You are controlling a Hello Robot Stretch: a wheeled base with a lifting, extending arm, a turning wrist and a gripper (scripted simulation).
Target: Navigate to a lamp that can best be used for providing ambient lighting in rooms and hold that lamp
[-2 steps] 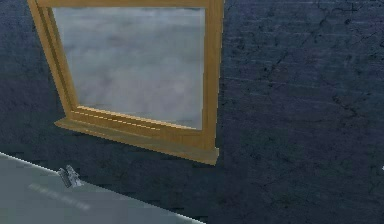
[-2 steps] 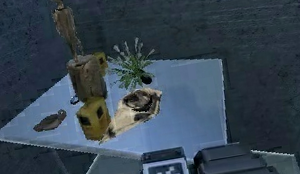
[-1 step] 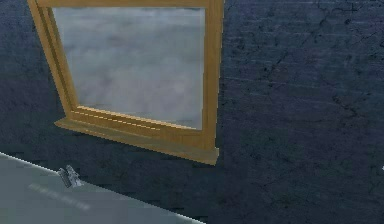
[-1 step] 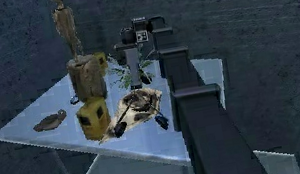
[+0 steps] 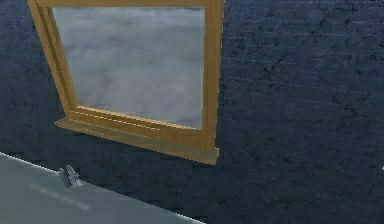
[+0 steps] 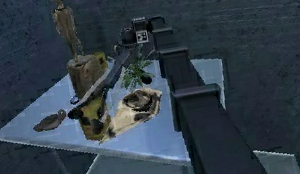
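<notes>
Gripper [image 6: 133,43] is sitting among small items on the surface [image 6: 146,136]; whether it is holding anything cannot be told. Probable lamp, a tall brown upright piece [image 6: 68,33], is standing just left. Judgement: it should be gripping the stem low, avoiding the clutter.

No legible text, labels, brands or numbers. Black marks on two small white squares [image 6: 140,26]: patterns, not readable.

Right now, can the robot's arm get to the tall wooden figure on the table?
Probably yes. The arm reaches out over the table, and its pincer appears close to the tall wooden figure. A small green plant and other items stand nearby and might get bumped.
</notes>
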